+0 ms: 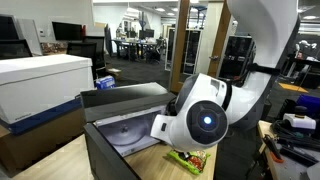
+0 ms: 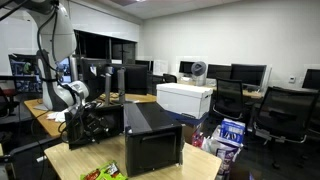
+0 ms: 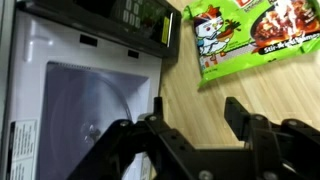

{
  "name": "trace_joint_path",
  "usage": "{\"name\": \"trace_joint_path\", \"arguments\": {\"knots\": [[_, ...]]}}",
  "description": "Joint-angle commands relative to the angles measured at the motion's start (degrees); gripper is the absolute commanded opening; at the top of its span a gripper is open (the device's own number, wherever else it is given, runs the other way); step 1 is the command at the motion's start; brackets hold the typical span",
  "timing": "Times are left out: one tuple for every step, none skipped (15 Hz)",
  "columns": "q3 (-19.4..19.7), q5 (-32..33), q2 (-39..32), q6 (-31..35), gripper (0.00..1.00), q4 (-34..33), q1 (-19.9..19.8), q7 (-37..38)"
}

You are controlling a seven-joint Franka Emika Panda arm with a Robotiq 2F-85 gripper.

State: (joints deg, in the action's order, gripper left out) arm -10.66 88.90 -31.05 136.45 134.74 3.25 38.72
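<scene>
One gripper (image 3: 200, 125) shows in the wrist view, its two dark fingers (image 3: 160, 120) standing apart with only bare wood of the table (image 3: 200, 95) between them. They are partly spread and grip nothing.

One microwave (image 3: 60, 60) sits on the table just beside the gripper, its door swung open. The pale inside and a single glass turntable (image 3: 95, 110) are in plain sight. One finger stands in front of the microwave's open front edge, and whether it touches cannot be told. In both exterior views the black microwave (image 2: 150, 135) stands near the table's edge with the arm (image 2: 60, 60) reaching in beside its open front.

One green noodle packet (image 3: 245, 40) lies flat on the table beside the microwave, ahead of the fingers and apart from them. It shows again in both exterior views (image 1: 188, 160), in the first just below the arm's round white joint, which hides only the right edge of the microwave's opening there.

One white box (image 2: 185, 98) stands behind the microwave, well apart from the gripper. Farther back are several dark monitors (image 2: 250, 73) and a few black office chairs (image 2: 280, 110).
</scene>
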Motion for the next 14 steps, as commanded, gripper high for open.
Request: {"name": "trace_joint_path", "arguments": {"knots": [[0.38, -13.92, -4.15, -2.35, 0.96, -5.0, 0.03, -4.28], [0.59, -18.13, -5.15, -2.85, 0.99, -6.33, 0.19, -4.85], [0.85, -21.7, -6.21, -2.31, 1.0, -7.62, 0.07, -5.07], [1.08, -25.39, -7.18, -1.71, 1.0, -8.83, -0.05, -5.94], [1.4, -29.04, -8.05, -1.32, 1.0, -10.01, -0.08, -6.72], [1.84, -33.4, -9.12, -1.26, 1.0, -11.41, 0.1, -7.98], [2.53, -36.66, -9.81, -0.62, 1.0, -12.43, 0.28, -8.47], [3.19, -39.48, -10.45, -0.46, 1.0, -13.35, 0.51, -9.2], [3.81, -42.57, -11.03, -0.11, 1.0, -14.17, 0.47, -10.34], [4.33, -45.82, -11.44, -0.01, 0.96, -14.82, 0.46, -12.21], [4.41, -49.41, -11.43, 0.02, 0.73, -15.0, -0.04, -15.63], [4.3, -52.56, -11.27, -0.13, 0.71, -15.03, -0.54, -19.2], [4.61, -55.37, -11.13, 0.48, 0.66, -15.14, -0.67, -21.98], [5.0, -58.1, -11.09, 0.55, 0.58, -15.47, -0.54, -24.24]]}}
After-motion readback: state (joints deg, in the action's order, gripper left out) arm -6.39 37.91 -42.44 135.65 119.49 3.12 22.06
